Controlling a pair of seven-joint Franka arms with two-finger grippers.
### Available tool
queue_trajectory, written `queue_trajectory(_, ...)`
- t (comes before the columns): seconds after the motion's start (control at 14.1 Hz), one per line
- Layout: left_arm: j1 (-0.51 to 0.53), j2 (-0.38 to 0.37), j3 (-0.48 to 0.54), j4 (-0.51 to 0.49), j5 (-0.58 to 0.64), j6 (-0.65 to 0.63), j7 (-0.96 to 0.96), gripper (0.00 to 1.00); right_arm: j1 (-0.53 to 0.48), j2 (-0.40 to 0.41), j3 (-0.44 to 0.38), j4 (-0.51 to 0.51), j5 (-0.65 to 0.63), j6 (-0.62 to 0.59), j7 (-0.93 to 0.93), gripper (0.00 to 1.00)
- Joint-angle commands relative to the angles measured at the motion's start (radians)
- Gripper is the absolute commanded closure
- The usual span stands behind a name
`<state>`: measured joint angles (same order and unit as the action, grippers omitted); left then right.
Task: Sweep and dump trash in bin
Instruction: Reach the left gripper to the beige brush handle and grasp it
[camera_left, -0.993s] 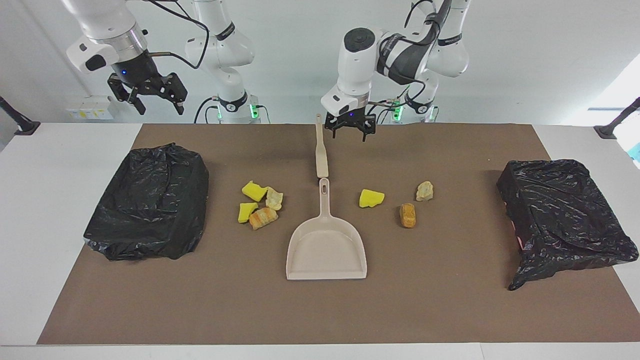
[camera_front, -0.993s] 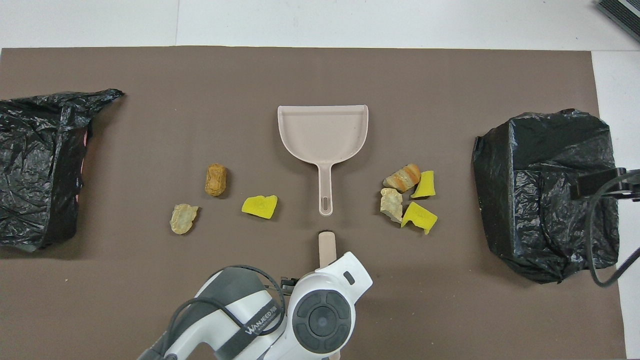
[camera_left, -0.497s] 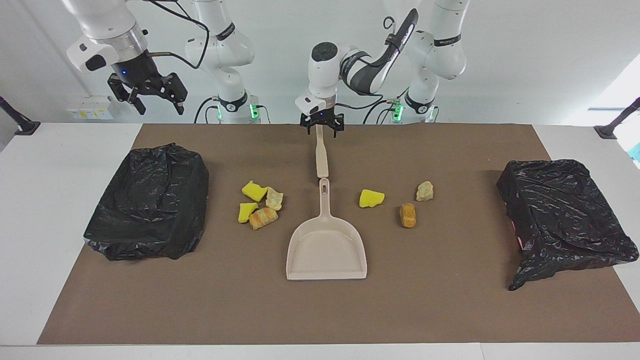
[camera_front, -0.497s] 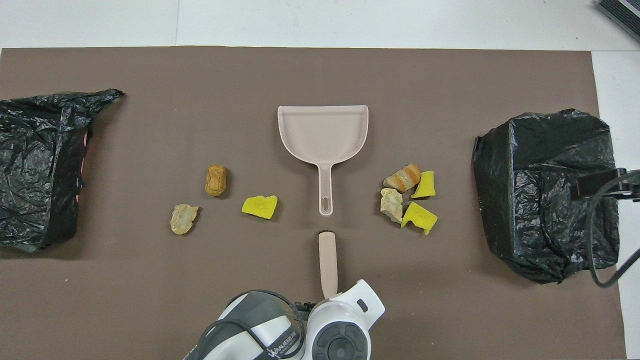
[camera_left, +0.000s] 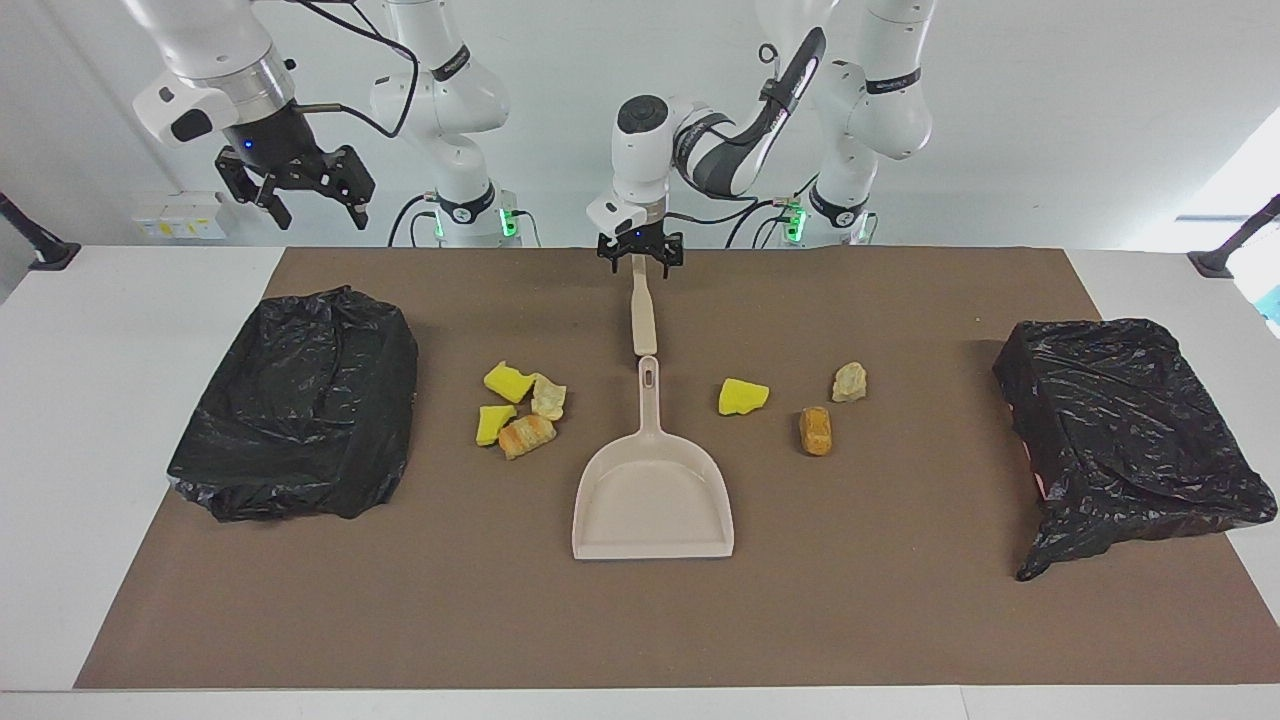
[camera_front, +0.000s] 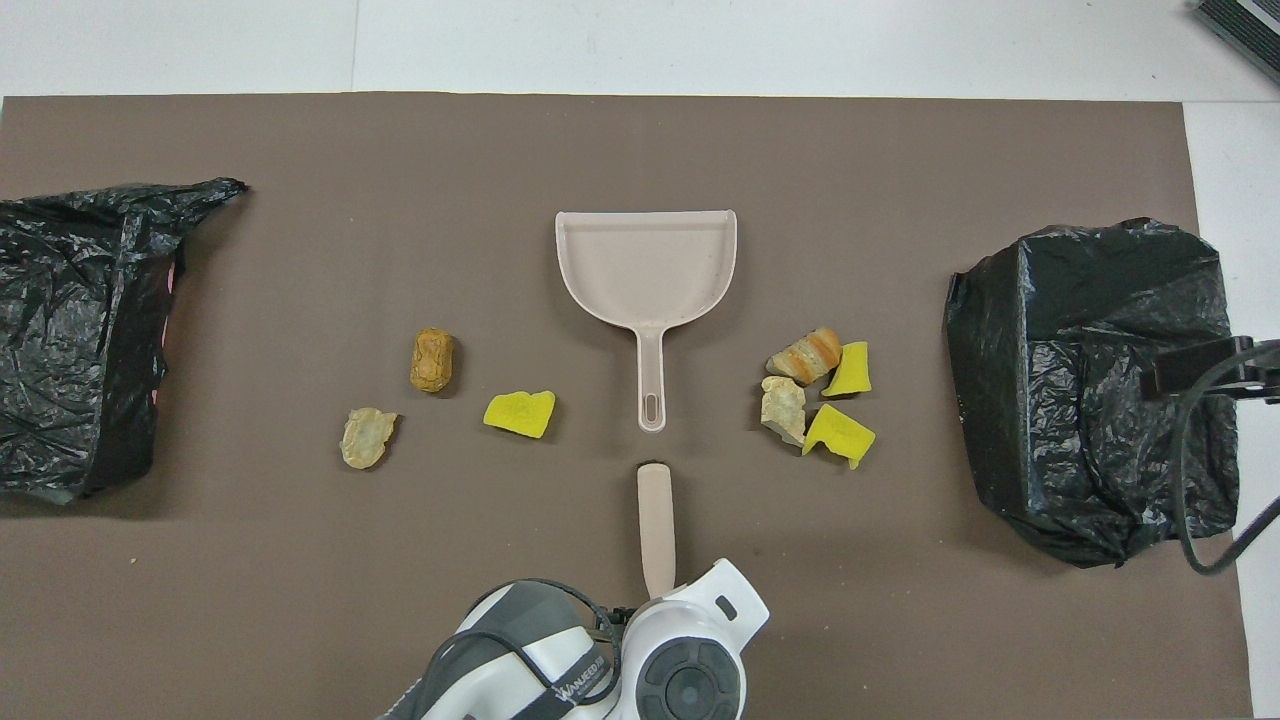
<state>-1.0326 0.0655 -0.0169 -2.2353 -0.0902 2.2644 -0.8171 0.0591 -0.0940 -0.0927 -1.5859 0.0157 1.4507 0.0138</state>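
Plainly, all 7 pieces of trash lie unswept on the mat: 4 clustered (camera_left: 520, 408) toward the right arm's end, 3 scattered (camera_left: 744, 396) toward the left arm's; the dustpan (camera_left: 652, 500) sits empty between them; the left gripper (camera_left: 640, 254) straddles the brush (camera_left: 641, 312) handle's near end, fingers spread, not yet clamped; the right gripper (camera_left: 297, 190) waits aloft, open, above the bin (camera_left: 300, 400); sweeping and dumping all remain.

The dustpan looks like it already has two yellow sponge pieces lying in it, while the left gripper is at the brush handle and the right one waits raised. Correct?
Not quite. In the overhead view the dustpan holds nothing; all seven trash pieces still lie on the brown mat beside it. The rest stands: the left gripper is at the brush handle and the right gripper waits raised.
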Motion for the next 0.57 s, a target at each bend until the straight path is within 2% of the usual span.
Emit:
queue_trajectory(0.0, -0.021, -0.012, 0.018, -0.013, -0.064, 0.003, -0.011, 0.51, -0.008, 0.0, 0.005, 0.007, 0.007, -0.018, -0.025, 0.0)
queue_trajectory(0.07, -0.021, -0.012, 0.018, -0.013, -0.08, -0.011, -0.01, 0.72, -0.008, 0.0, 0.005, 0.007, 0.007, -0.018, -0.025, 0.0)
queue_trajectory(0.21, -0.011, -0.025, 0.02, -0.004, -0.08, -0.063, -0.01, 1.0, -0.008, 0.0, 0.005, 0.007, 0.007, -0.018, -0.025, 0.0)
queue_trajectory(0.5, 0.046, -0.041, 0.028, 0.02, -0.079, -0.126, 0.006, 1.0, -0.008, 0.0, 0.005, 0.007, 0.007, -0.018, -0.025, 0.0)
